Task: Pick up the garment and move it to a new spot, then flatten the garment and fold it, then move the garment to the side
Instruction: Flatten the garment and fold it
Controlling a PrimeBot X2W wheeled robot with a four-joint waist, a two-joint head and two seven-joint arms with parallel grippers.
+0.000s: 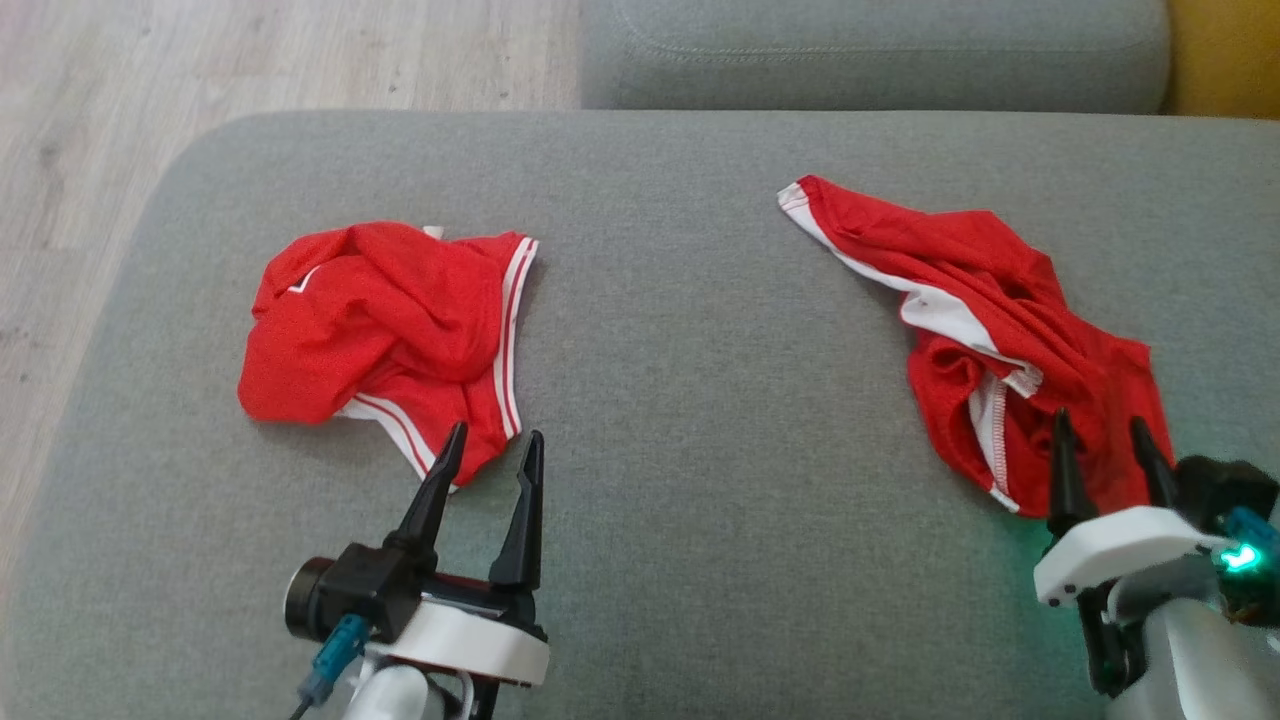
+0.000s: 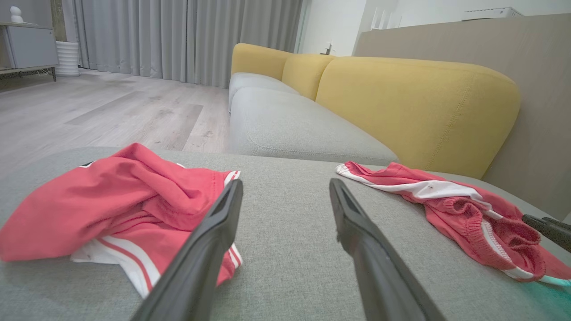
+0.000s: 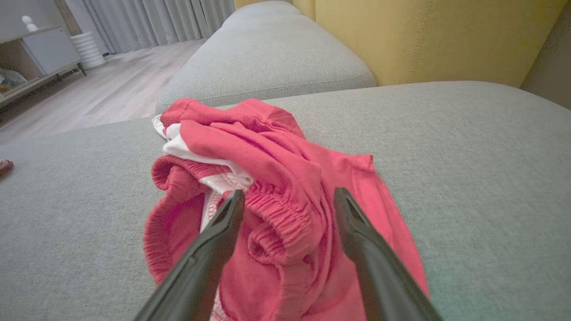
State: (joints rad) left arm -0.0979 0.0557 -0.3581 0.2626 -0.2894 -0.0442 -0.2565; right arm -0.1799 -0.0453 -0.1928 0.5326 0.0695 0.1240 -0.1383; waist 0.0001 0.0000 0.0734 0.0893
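Two crumpled red garments with white trim lie on the grey cushion. One garment sits at the left. My left gripper stands open just in front of its near right corner, nothing between the fingers. The other garment lies at the right, bunched with its elastic waistband showing. My right gripper is open over its near end, fingers either side of the bunched waistband, not closed on it.
Wooden floor lies beyond the cushion's left and far-left edges. A second grey seat cushion adjoins the far side, with yellow backrests behind. Bare fabric spans the middle between the two garments.
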